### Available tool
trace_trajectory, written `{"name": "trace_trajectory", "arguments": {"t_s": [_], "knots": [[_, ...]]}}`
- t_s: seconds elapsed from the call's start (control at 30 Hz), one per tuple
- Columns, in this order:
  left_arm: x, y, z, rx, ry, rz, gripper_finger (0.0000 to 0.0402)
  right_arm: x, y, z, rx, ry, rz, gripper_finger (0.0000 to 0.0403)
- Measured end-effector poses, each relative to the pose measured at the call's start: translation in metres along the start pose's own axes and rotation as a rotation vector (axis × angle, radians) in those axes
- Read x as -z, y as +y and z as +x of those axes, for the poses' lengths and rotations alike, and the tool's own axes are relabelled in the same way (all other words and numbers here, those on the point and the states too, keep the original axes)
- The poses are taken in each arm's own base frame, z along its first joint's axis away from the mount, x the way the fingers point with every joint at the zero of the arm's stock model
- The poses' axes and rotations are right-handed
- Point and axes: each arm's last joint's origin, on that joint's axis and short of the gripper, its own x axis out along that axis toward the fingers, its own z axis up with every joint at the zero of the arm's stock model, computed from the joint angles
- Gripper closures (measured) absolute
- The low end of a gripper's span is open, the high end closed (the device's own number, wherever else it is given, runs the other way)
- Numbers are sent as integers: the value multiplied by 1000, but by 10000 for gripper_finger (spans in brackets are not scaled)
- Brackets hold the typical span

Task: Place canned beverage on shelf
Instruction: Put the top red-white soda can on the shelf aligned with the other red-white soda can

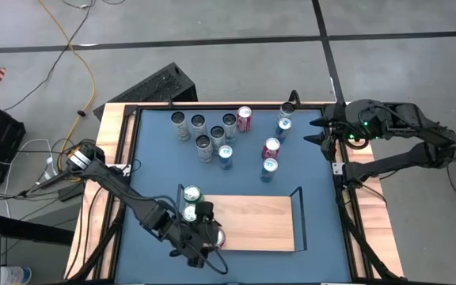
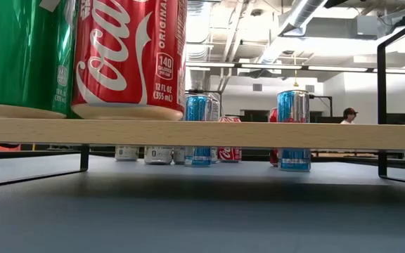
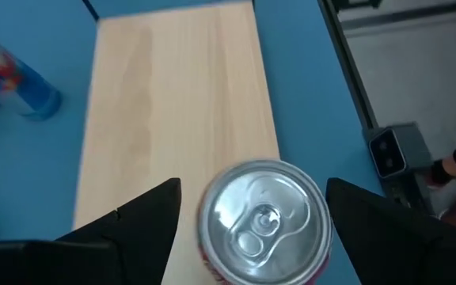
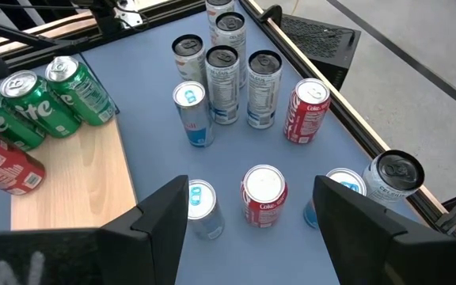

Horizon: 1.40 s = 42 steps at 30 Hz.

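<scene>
One red Coca-Cola can point(image 2: 129, 56) upright on light-wood shelf point(image 2: 259, 133).

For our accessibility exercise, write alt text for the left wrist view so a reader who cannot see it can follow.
Seen from above, a red can with a silver pull-tab top stands on the light-wood shelf, between the left gripper's two open dark fingers, which do not touch it. Blue tabletop surrounds the shelf.

Left gripper point(image 1: 206, 237) down at bottom-center, fingers spread apart. Right gripper point(image 1: 317, 131) parked upper right, jaws open.
</scene>
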Motion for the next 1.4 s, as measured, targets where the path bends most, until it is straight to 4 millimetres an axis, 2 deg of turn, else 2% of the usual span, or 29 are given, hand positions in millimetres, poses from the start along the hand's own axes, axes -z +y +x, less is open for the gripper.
{"name": "trace_trajectory", "arguments": {"t_s": [0.37, 0.5, 0.6, 0.73, 1.0, 1.07, 1.17, 1.33, 1.4], "knots": [[-11, 16, -31, -156, -81, 28, 101, 0, 0, 0, 0, 0, -10, 147], [-25, 36, -43, -220, -117, 13, 101, 0, 0, 0, 0, -2, -13, 147], [-45, 67, -51, -266, -137, -66, 102, 0, 0, 0, 5, -4, -24, 147], [-67, 115, -53, -339, -168, -65, 102, -2, 0, 4, 41, -3, -33, 147], [-103, 227, -77, -487, -306, -141, 102, -4, 0, 12, 80, 20, -88, 147], [-105, 250, -82, -510, -319, -144, 102, -4, 0, 13, 86, 26, -102, 147], [-104, 283, -76, -553, -340, -137, 102, -5, -2, 14, 95, 28, -112, 147], [-94, 322, -67, -573, -317, -120, 102, -5, -4, 14, 110, 32, -122, 147], [-93, 336, -57, -585, -323, -91, 102, -5, -5, 14, 119, 31, -116, 147]]}}
